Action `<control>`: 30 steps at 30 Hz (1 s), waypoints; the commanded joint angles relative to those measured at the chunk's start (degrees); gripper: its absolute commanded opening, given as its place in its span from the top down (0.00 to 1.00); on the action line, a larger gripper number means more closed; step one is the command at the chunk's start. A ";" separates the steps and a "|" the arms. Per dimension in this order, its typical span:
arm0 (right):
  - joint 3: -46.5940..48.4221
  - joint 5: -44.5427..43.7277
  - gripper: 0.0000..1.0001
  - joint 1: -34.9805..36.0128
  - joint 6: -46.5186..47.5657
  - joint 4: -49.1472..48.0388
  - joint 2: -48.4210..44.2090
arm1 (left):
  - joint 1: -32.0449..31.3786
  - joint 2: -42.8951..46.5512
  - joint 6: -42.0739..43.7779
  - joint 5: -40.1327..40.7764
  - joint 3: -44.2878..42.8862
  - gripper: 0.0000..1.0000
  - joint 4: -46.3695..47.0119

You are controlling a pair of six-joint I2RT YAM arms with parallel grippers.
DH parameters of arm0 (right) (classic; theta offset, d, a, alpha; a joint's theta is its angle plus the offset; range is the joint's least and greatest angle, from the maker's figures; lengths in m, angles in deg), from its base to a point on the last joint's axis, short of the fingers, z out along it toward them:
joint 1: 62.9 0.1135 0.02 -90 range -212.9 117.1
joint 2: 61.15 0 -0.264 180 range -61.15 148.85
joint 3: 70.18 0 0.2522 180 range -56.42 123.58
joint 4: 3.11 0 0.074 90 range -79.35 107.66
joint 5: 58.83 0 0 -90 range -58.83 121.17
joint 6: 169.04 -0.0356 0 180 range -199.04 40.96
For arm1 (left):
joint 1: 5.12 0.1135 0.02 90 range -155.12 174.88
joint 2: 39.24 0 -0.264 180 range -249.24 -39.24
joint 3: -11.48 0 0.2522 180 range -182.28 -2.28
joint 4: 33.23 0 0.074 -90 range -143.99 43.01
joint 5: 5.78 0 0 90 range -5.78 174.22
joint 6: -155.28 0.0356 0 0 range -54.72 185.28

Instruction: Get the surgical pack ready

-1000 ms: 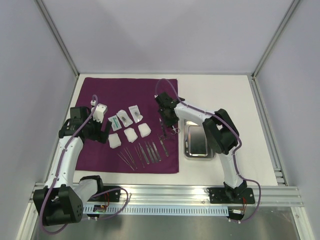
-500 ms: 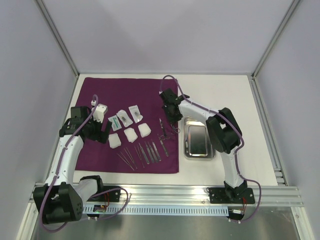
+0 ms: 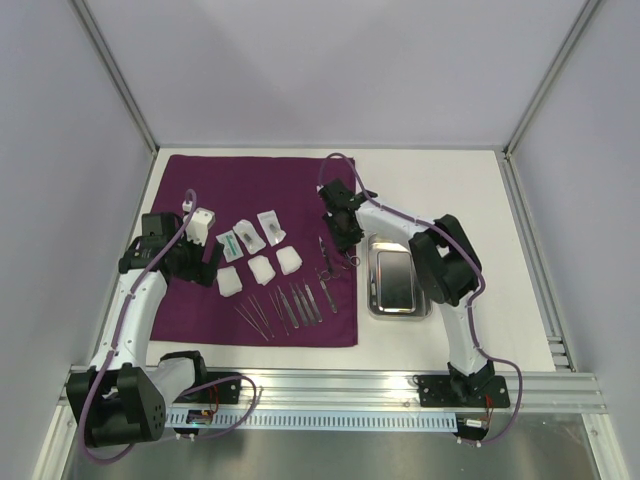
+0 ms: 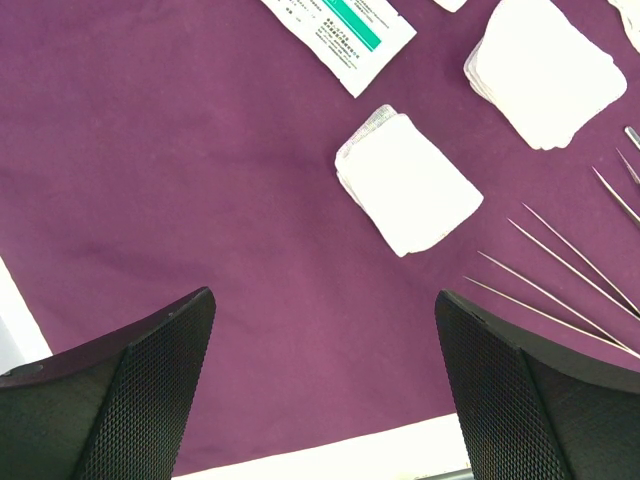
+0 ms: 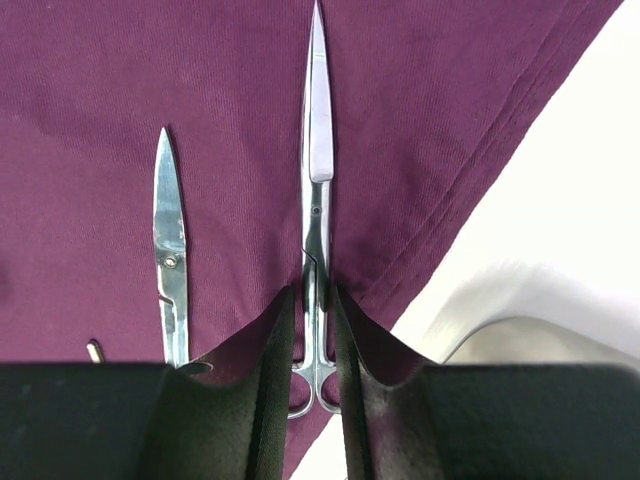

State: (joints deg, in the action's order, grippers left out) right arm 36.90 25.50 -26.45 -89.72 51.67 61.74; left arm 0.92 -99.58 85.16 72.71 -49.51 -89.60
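Slim steel scissors (image 5: pixel 316 170) point up-frame over deep-purple cloth (image 5: pixel 420 100). Right gripper (image 5: pixel 315 295): black fingers closing on the shanks, just above the finger rings. Shorter steel scissors (image 5: pixel 168 250) lie parallel, left of the slim pair, not touching. Cloth hem runs diagonally to their right, w/ white tabletop (image 5: pixel 570 200) beyond.

Bright, even, diffuse light falls from overhead. Shadows are faint: one soft grey smudge on the table (image 5: pixel 570 180) beside the cloth (image 5: pixel 100 80). The scissors (image 5: pixel 318 150) gleam, sharply focused. Close to the lens, the right pincer (image 5: pixel 315 305) is dark and slightly soft.
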 commanded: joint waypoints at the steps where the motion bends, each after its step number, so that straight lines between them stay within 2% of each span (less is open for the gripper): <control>1: 0.37 2.24 0.76 0.12 -0.31 -0.32 2.17 | 0.28 0.92 0.51 0.17 -1.29 0.00 -0.19; 6: -0.68 2.25 0.99 0.20 -1.27 -0.85 2.09 | 0.28 1.10 0.51 -0.01 -1.29 0.00 -0.11; 11: -0.42 0.58 0.99 0.55 -1.28 -0.76 -1.51 | 0.28 1.27 0.69 -0.09 -1.38 0.00 -0.10; 18: -4.72 -0.22 1.00 1.08 -1.54 -4.27 -9.06 | 0.28 1.27 0.86 0.17 -1.47 0.00 0.07; 30: -6.04 4.61 0.99 0.56 -1.89 -6.12 -7.75 | 0.28 1.54 0.86 0.34 -1.38 0.00 -0.02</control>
State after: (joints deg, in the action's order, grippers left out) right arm 30.82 27.79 -25.82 -91.01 47.71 54.38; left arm 0.92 -99.20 85.18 72.73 -49.51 -89.60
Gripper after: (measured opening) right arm 0.033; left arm 0.997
